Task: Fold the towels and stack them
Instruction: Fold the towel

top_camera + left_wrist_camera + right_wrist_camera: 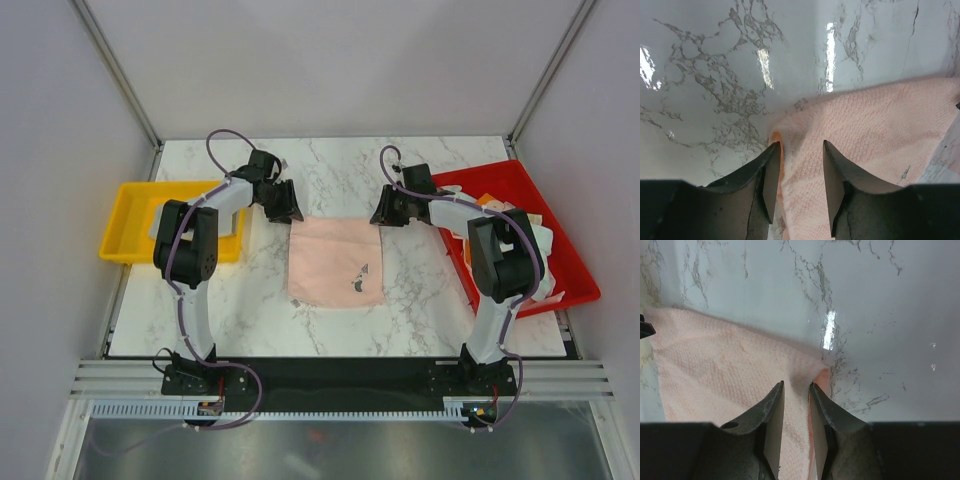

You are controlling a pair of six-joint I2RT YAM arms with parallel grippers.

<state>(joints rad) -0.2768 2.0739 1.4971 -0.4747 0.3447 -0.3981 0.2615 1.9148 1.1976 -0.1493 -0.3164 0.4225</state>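
Top external: one pale pink towel [335, 262] lies flat on the counter [340, 170]. The left tool [801, 145], half open, straddles its far left corner. The right tool [797, 385], narrower, straddles the far right corner, and whether it grips cannot be told.

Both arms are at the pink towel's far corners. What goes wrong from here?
1. The left fingers straddle only the very corner of the pink towel, its edge right beside one finger; a thin bite may slip on the lift.
2. Cloth bunches at both the right and the left fingers, so the corners may rise unevenly and skew the fold.
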